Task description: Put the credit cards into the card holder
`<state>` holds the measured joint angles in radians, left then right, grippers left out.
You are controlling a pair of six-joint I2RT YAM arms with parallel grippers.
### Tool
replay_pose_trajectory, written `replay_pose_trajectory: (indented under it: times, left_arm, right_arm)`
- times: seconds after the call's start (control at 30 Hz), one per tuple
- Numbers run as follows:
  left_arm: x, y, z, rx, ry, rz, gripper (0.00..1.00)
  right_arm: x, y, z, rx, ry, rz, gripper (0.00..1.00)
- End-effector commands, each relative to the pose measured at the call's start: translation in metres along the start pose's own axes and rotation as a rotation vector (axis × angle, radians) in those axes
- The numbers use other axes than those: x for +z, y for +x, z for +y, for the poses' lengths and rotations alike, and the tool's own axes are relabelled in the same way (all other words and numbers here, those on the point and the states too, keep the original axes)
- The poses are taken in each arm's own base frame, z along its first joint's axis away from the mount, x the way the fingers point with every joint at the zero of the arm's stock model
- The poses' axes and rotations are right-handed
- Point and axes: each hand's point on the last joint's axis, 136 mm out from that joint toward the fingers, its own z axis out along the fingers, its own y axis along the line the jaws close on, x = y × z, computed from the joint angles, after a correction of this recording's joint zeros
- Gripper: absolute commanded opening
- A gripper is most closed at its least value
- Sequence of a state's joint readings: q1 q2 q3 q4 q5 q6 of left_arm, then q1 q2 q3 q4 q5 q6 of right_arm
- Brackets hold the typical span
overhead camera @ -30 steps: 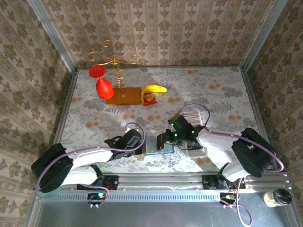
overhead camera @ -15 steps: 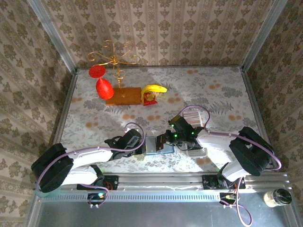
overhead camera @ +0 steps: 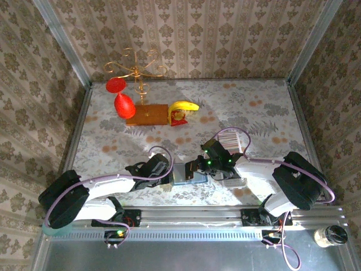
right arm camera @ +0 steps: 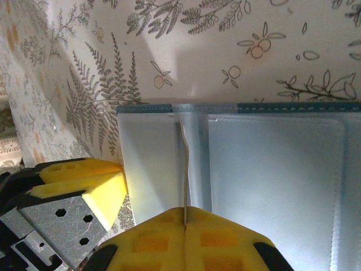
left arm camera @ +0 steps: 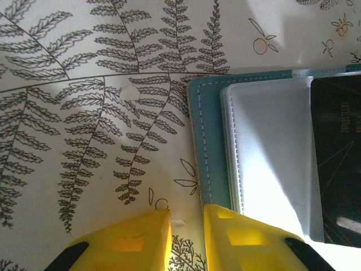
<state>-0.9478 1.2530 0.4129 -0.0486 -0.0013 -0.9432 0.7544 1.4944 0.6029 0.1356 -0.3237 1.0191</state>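
Card holder (overhead camera: 183, 174) — a small teal-blue folding wallet with clear plastic sleeves inside — lies open and flat on the fern-patterned table (overhead camera: 113, 147), near the front edge and between the two grippers. In the left wrist view its stitched teal border (left arm camera: 197, 141) frames a pale sleeve, and a dark rectangle with faint gold lines (left arm camera: 338, 169) lies over the sleeve's far side.

Directly over the open sleeves, a thin dark credit card (right arm camera: 184, 169) stands on edge, seen as a fine line. The right gripper (right arm camera: 185, 217) pinches it, its yellow fingers pressed together on the card's near end.

The left gripper (left arm camera: 186, 226) sits at the holder's opposite edge. Its yellow fingers (left arm camera: 135, 240) stand slightly apart, with bare tabletop showing in the narrow gap, and one finger overlaps the teal border.

Behind the right gripper in the top view, a row of pale striped credit cards (overhead camera: 229, 137) rests on the table, apart from the holder. Farther back stand a gold wire rack (overhead camera: 135, 68) on a wooden base (overhead camera: 148, 114), a red glass (overhead camera: 119, 96) and a yellow banana (overhead camera: 185, 105).
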Motion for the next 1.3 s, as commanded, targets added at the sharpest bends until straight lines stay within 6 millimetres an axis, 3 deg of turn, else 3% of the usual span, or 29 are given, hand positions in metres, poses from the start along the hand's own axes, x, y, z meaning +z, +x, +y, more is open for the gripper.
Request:
replay_pose_trajectory:
  times: [0.0,0.93,1.27]
  left_arm:
    - [0.007,0.005,0.000,-0.007,-0.001,0.026,0.22]
    - [0.013,0.008,-0.001,0.003,-0.015,0.047,0.18]
    - [0.015,0.009,-0.005,0.009,-0.009,0.055,0.17]
  right_arm:
    - [-0.001,0.005,0.004,0.018,-0.029,0.011,0.00]
    - [-0.001,0.014,0.013,0.040,-0.059,0.032,0.00]
    - [0.005,0.006,0.010,0.039,-0.053,-0.023,0.00]
